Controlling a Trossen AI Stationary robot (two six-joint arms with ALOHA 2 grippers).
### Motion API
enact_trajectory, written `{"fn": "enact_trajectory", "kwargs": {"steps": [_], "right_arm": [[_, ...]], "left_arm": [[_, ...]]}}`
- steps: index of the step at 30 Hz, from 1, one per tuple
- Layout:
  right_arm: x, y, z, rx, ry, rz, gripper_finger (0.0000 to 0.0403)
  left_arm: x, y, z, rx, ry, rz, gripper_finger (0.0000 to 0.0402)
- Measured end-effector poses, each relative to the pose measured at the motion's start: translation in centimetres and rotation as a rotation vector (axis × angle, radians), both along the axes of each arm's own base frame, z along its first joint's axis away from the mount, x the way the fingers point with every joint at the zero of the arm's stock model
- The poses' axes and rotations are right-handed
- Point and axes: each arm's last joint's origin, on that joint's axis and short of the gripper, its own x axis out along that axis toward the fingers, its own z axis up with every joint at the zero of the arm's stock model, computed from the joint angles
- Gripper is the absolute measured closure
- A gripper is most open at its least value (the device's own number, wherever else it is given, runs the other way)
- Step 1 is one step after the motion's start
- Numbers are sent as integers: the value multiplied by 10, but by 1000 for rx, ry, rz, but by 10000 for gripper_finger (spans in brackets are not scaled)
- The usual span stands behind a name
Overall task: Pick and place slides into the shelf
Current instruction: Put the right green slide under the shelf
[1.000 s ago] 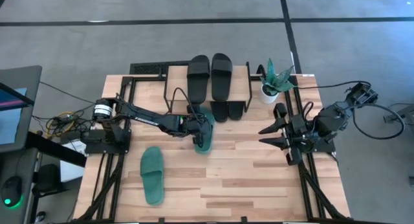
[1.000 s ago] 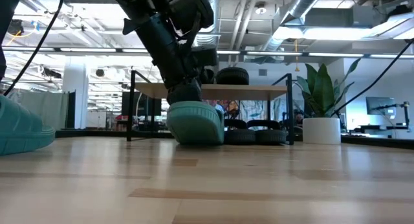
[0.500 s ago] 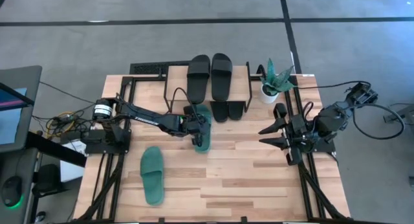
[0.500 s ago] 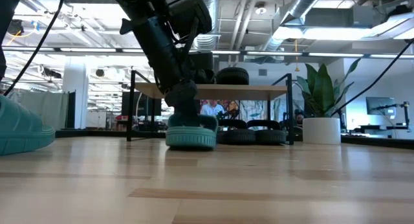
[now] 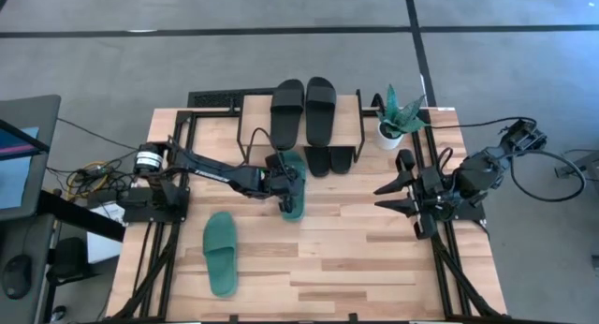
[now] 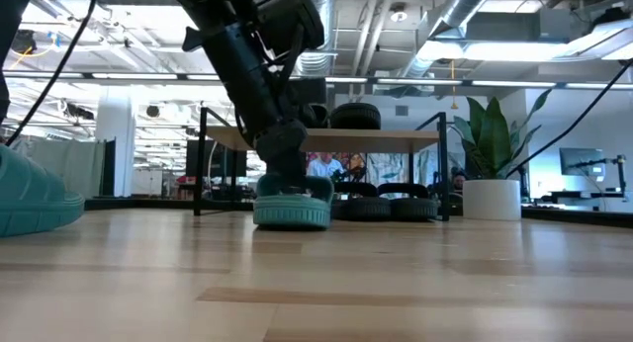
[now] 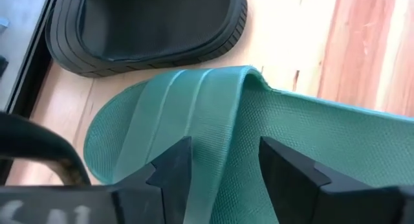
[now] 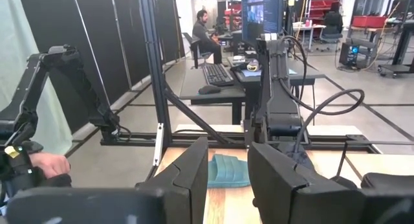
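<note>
Fingers spread and gripping nothing, the left gripper [image 7: 223, 162] straddles the strap of the green slide [image 5: 293, 187], lying lengthwise toward the shelf [image 6: 326, 138] directly beyond.

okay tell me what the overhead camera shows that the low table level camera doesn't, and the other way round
Only the overhead view shows the right gripper waiting at the table's right side, and the whole of the second green slide lying near the front left.

Only the low view shows the room behind: ceiling pipes, lights and office space seen under the shelf.

Both show the left gripper over the green slide in front of the shelf, a black pair on top, another black pair underneath, and the potted plant.
</note>
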Motion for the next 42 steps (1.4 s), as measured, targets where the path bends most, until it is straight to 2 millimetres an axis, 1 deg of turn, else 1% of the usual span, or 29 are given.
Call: {"fn": "enact_trajectory", "kwargs": {"steps": [8,14,18,22,26,30,33,38,42], "right_arm": [[0,0,-1,2,8,-1,305],[0,0,-1,3,8,-1,305],[0,0,-1,3,9,-1,305],[0,0,-1,0,14,-1,305],[0,0,-1,1,14,-1,305],[0,0,-2,-1,16,-1,305],[0,0,-2,-5,23,-1,305],[0,0,-5,-3,46,-2,305],[0,0,-5,-3,45,-2,305]], "left_arm": [[0,-13,1,42,-3,-12,227],[-1,-26,1,83,-6,-26,221],[0,-35,7,100,1,-39,220],[1,-50,15,113,16,-72,220],[1,-66,22,50,59,-160,220],[-5,-78,22,-45,109,-203,221],[-9,-88,21,-73,120,-203,230],[-12,-106,21,-117,108,-241,264],[-14,-112,21,-122,106,-258,291]]}}
